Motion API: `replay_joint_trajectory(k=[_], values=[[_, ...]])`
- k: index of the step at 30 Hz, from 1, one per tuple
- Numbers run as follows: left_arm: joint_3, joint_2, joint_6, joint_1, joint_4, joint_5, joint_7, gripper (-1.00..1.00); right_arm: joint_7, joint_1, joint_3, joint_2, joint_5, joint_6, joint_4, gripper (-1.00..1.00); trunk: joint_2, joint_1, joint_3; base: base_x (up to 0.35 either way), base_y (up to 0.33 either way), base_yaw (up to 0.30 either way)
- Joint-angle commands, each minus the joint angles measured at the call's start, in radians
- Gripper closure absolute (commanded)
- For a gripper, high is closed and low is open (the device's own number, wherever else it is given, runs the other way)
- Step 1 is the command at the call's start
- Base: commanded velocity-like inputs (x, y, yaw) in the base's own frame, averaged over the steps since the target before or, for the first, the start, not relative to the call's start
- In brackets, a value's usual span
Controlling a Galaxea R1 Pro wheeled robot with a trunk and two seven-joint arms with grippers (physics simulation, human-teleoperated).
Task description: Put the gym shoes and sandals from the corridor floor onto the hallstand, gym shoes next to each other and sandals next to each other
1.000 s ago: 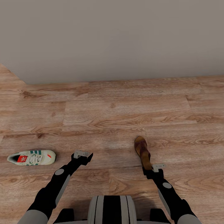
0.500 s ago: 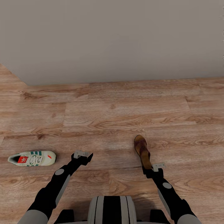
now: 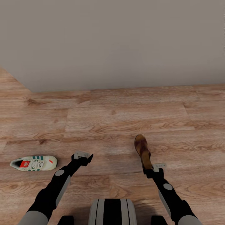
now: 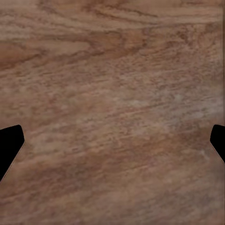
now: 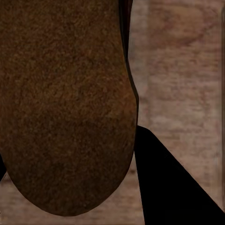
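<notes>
Against the head views of 1 s and 0.5 s back, the wall base line is seen lower in frame and the gym shoe [image 3: 33, 163] sits slightly lower and further right; the whole picture has shifted, so a camera or base move is read, not a move of the things. The arms are held in the same pose relative to the body. The robot is judged to be in transit, carrying 1 sandal [image 3: 143, 151] toward a hallstand

The right gripper [image 3: 149, 169] is closed on the sandal at its near end, the sandal sticking out toward 12 o'clock; in the right wrist view the brown sandal [image 5: 65, 103] is seen pressed close, with 1 dark finger beside it. The left gripper [image 3: 82, 155] is spread wide and holds nothing, bare planks showing between its fingertips [image 4: 8, 145]

1 gym shoe lies on the corridor floor [image 3: 125, 115] at 9 o'clock of the left gripper, well apart, lying side-on

Surface: light brown wood-grain planks. Room: a plain grey wall [image 3: 112, 40] at 12 o'clock, with a corner at 10 o'clock
</notes>
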Motion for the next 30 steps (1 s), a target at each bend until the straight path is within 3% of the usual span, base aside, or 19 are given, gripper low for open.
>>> replay_joint_trajectory(k=[1, 16, 22, 30], values=[[-0.001, 0.001, 0.007, 0.000, -0.001, 0.006, -0.001, -1.00, 0.006, 0.000, -0.005, 0.001, 0.007, -0.003, 0.000, 1.00, 0.000, -0.001, 0.003, 0.000, 0.000, 0.000], [0.000, 0.005, 0.008, 0.001, 0.011, -0.002, 0.003, -1.00, 0.004, 0.002, -0.005, 0.005, 0.006, -0.008, 0.001, 1.00, 0.004, -0.007, 0.061, 0.000, 0.000, 0.000], [0.003, 0.014, 0.007, 0.052, 0.020, -0.010, 0.004, -1.00, 0.005, 0.002, -0.006, 0.002, 0.005, -0.011, 0.000, 1.00, 0.005, -0.010, 0.090, 0.000, 0.000, -0.051], [0.022, 0.023, -0.027, 0.134, 0.022, -0.011, 0.006, -1.00, 0.005, 0.002, -0.007, 0.001, 0.004, -0.078, -0.002, 1.00, 0.007, -0.014, 0.132, 0.000, 0.000, -0.111]])
